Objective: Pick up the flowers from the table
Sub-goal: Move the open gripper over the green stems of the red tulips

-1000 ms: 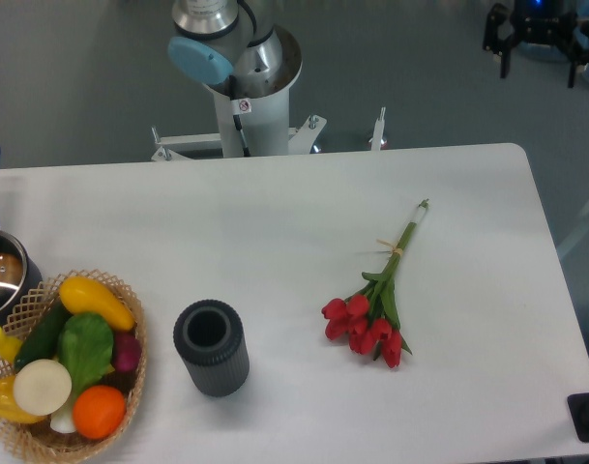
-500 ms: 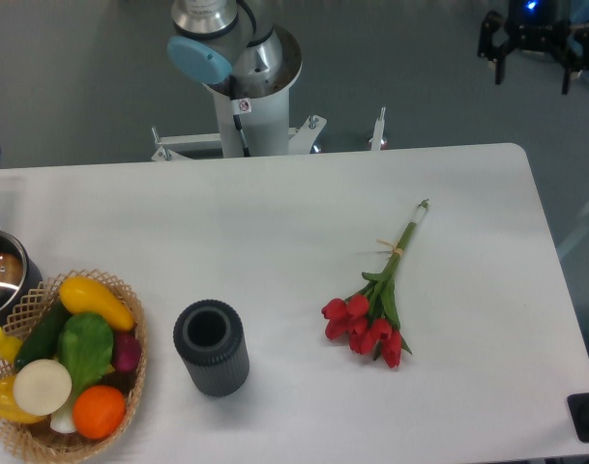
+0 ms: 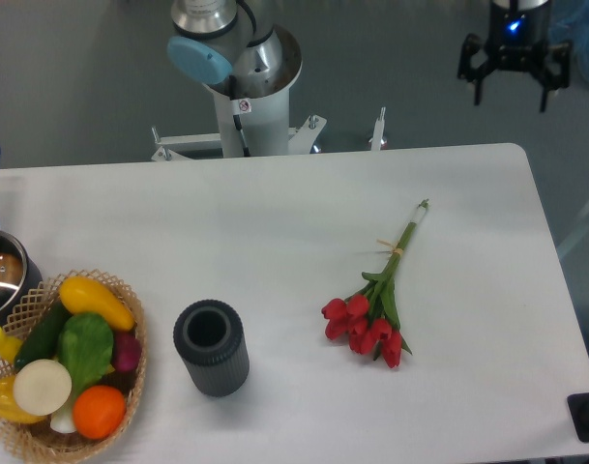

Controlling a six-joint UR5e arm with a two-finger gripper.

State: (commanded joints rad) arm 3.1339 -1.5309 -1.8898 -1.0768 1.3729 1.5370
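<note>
Here, in the fixed camera's one view, the gripper point(image 3: 508, 95) hangs at the top right, beyond the table's point(image 3: 275, 222) far edge, fingers spread wide and holding nothing. The flowers point(image 3: 376, 300) lie flat on the table's right half, well apart from it, nearer the camera and to its left. Their stems point up-right toward the gripper, red heads away.

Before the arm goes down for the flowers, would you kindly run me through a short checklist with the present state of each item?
1. End effector open: ok, its fingers are spread.
2. End effector empty: ok.
3. Flowers lying flat on the table, nothing on them: ok.
4. End effector above the flowers: not ok, it hangs off past the far right corner.
5. Dark cup and basket apart from the flowers: ok.
</note>
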